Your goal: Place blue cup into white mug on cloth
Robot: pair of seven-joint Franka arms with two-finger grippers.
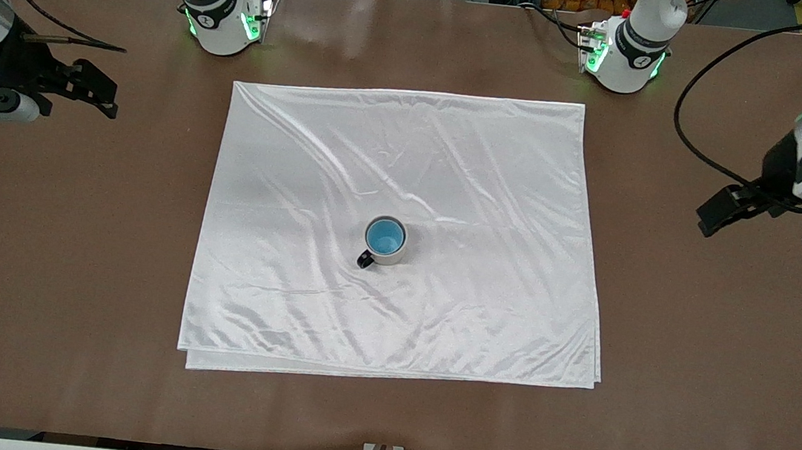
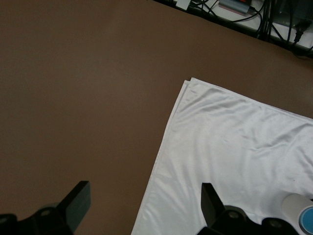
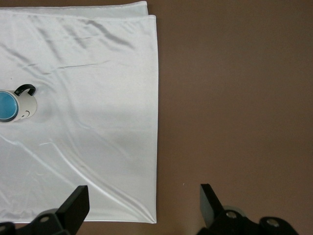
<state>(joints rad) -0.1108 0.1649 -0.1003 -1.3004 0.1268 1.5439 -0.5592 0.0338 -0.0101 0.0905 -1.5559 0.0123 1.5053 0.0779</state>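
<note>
Two arms are off the cloth (image 1: 400, 232), one at each end of the table (image 1: 70, 257). We're seeing the left gripper (image 1: 727, 211) hanging over bare tabletop at the left arm's end, fingers (image 2: 78, 200) spread wide apart w/ nothing between them; its wrist view is showing a cloth corner and part of the mug at the edge of that view. We're seeing the right gripper (image 1: 98, 89) hanging over bare tabletop at the right arm's end, fingers (image 3: 210, 203) also wide apart and holding nothing, and its wrist view is looking down on the cloth edge. We're finding the white mug (image 1: 386, 242) standing upright on the cloth, approx. in the middle, a bit nearer the front camera than the cloth's center, its black handle (image 1: 365, 259) pointing toward the camera and the right arm's end. We're seeing the blue cup (image 1: 385, 237) sitting inside the mug, its bright blue inside filling the mug's opening. We're noting the cloth is lying flat but wrinkled, folded double, w/ the lower layer peeking out along the edge nearest the camera.
</note>
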